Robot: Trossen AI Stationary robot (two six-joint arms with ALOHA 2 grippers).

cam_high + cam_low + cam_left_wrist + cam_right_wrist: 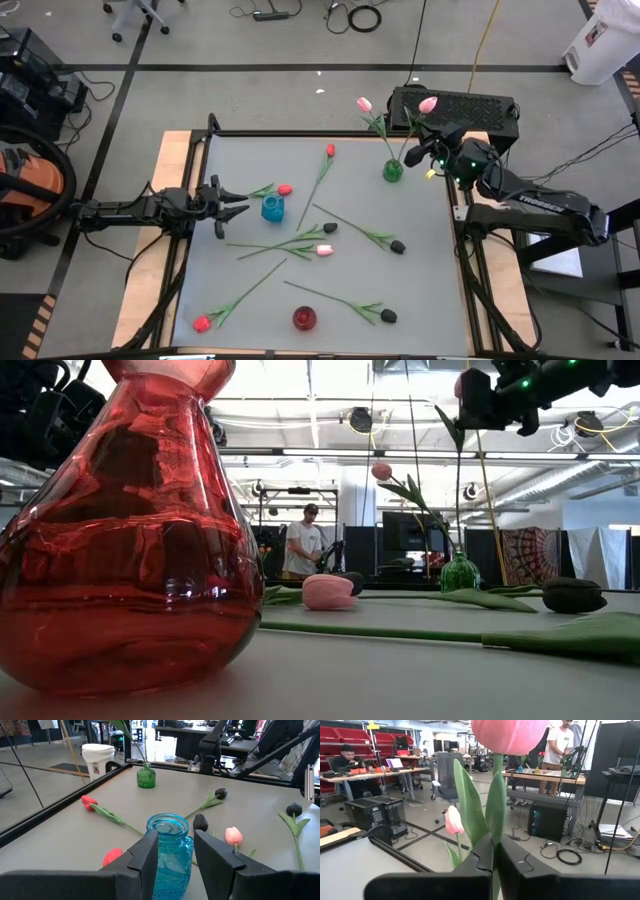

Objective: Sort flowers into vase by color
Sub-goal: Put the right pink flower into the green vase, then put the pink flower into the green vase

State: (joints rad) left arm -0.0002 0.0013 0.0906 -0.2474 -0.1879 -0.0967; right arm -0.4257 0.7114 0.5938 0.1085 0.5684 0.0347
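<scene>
One pink tulip [365, 104] stands in the green vase [392, 171]; another pink tulip [428, 104] is held upright with its stem in it; the others lie on the tabletop [420, 290].

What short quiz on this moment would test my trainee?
1. True or false: the right gripper is shut on a pink tulip.
2. Which vase has a tulip standing in it? A red B blue C green
3. What sits in front of the left gripper?

Key: 1 true. 2 C, the green vase. 3 the blue vase, empty.
</scene>
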